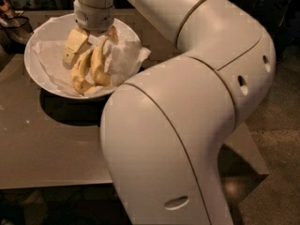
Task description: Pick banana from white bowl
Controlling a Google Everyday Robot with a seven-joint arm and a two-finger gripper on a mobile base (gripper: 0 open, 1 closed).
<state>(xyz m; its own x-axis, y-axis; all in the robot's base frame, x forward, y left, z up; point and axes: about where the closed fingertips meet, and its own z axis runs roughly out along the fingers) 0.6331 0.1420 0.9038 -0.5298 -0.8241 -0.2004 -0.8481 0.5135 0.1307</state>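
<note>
Subject: 1 robot arm, 1 pincer, 1 desk.

1. The broad, smooth, cream-white robot arm [187, 102] fills the near and right part of the camera view. It bends back toward the far left, and its wrist points down into the bowl.
2. The large, round white bowl [33, 69] stands on the grey-brown flat desk [47, 144] at the far left and casts a dark shadow on its near side. It is lined with crumpled white paper [124, 55], which spills over the right rim.
3. Two yellow, curved bananas lie inside the white bowl on the paper. They run from the near side of the bowl up toward the wrist.
4. The two-finger pincer [91, 50] is lowered into the bowl over the far end of the bananas. It is released. Its 2 pale fingers [74, 46] stand spread apart, 1 on the left of the fruit and 1 on the right, and no clamping on the fruit is seen. The bananas rest on the lining.
5. A dark object [14, 25] sits at the far left edge, beside the bowl. Its nature cannot be determined.
</note>
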